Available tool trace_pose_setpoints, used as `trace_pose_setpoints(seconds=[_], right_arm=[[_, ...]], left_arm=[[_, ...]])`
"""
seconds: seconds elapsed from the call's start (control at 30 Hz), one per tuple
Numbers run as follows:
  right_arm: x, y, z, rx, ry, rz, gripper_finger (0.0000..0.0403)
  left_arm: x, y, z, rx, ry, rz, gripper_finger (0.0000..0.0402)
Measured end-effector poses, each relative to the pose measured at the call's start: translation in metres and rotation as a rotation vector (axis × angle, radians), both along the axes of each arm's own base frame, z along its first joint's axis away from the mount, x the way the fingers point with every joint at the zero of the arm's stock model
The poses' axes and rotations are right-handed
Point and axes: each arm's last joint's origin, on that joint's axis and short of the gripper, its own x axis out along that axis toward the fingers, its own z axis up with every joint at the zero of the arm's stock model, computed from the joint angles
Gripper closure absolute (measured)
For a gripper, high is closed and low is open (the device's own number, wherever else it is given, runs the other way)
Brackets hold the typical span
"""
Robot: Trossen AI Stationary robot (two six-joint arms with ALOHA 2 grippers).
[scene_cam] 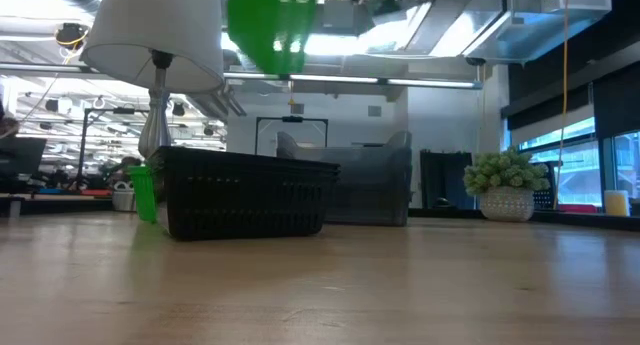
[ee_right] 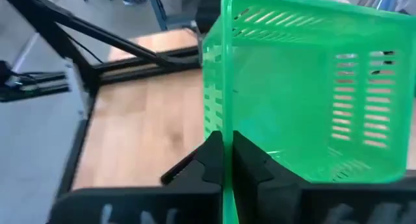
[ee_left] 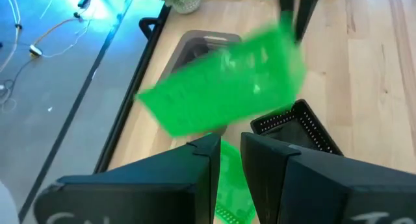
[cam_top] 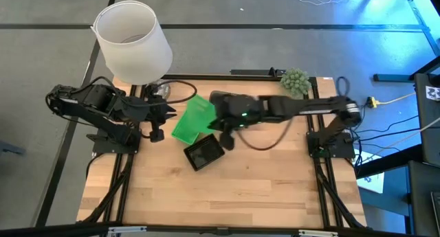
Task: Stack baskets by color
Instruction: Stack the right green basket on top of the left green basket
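My right gripper (ee_right: 227,152) is shut on a bright green basket (cam_top: 197,113) and holds it high over the middle of the table; the low view shows that basket (scene_cam: 272,25) far above the tabletop. A black basket (cam_top: 204,153) rests on its bottom nearer the front. To its left and behind it, a second green basket (scene_cam: 143,193) stands on the table. A grey basket (ee_left: 201,45) sits farther back, under the held one. My left gripper (ee_left: 229,149) hovers at the left, its fingers a narrow gap apart. That second green basket (ee_left: 231,191) shows through the gap. My right gripper pinches one wall of the green basket at its rim (ee_right: 224,130), with one finger inside the basket and one outside. The fingers come from the table's right side, slanting down. The basket is lifted clear of everything and hangs tilted beyond the fingertips.
A white lampshade (cam_top: 133,41) stands at the far left corner, close behind my left arm. A small green plant (cam_top: 295,80) sits at the far right edge. Bare wood stretches across the table's near half.
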Motion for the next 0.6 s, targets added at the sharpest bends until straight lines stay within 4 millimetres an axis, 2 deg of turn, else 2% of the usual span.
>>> trace_pose_setpoints(seconds=[0.17,0.33,0.47,0.6], right_arm=[[0.042,0.005,-0.029,-0.047,0.055,0.072,0.0397],[0.076,0.009,-0.064,0.001,0.108,0.145,0.0397],[0.089,0.007,-0.085,0.001,0.150,0.135,0.0397],[0.093,0.001,-0.097,-0.001,0.182,0.082,0.0397]], left_arm=[[-0.013,0.002,0.006,-0.002,-0.035,-0.016,0.0347],[-0.025,0.005,0.011,-0.014,-0.071,-0.020,0.0347],[-0.036,0.008,0.015,-0.028,-0.105,-0.016,0.0347],[-0.041,0.009,0.017,-0.032,-0.121,-0.016,0.0347]])
